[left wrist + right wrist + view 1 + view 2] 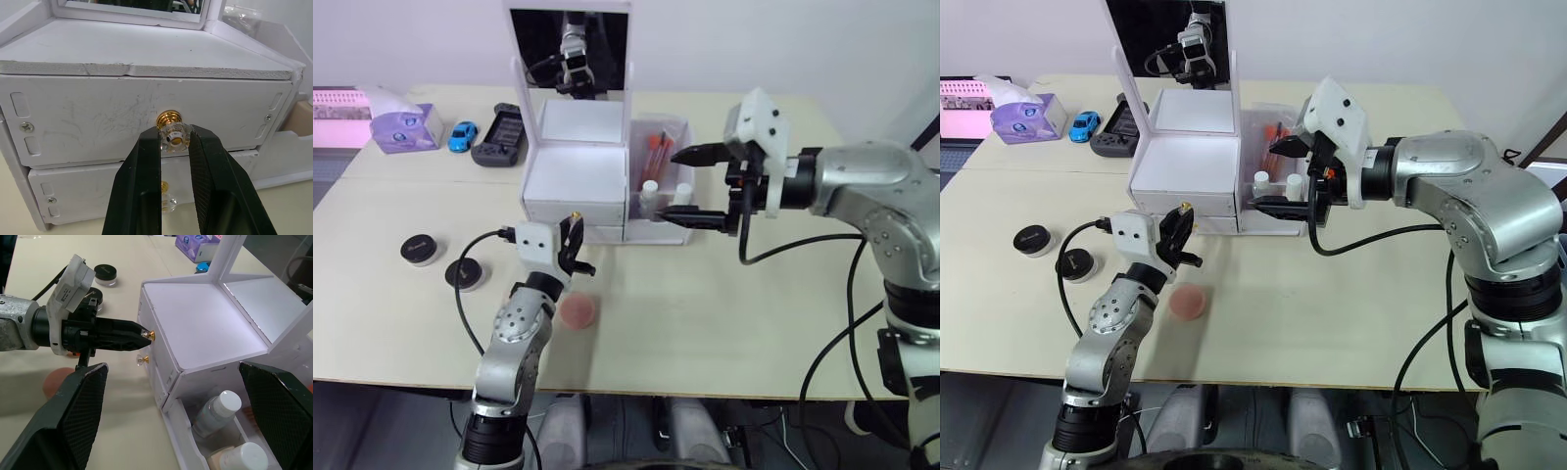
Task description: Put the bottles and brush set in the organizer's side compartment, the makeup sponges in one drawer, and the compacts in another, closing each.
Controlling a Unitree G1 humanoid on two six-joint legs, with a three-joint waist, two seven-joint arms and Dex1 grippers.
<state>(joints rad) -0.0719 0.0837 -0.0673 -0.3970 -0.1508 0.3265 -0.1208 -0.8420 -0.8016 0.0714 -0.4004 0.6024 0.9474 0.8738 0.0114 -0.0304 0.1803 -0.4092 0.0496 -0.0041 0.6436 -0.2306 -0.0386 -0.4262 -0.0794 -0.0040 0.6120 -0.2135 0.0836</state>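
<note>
Left arm [514, 343]: silver-grey metal segments with rounded joints and small dark screw holes; black collar at the wrist.
Left wrist housing: white boxy block; black cable loops out from its side.
Left gripper [574, 245]: two slim black fingers [146, 186] with finely textured inner faces.
Right arm [1469, 191]: bulkier silver-grey shells, black joint bands, black cables hanging beneath.
Right wrist housing: white angular plate with small dark holes.
Right gripper [695, 186]: two long black fingers [73, 416], diamond-textured pads.
</note>
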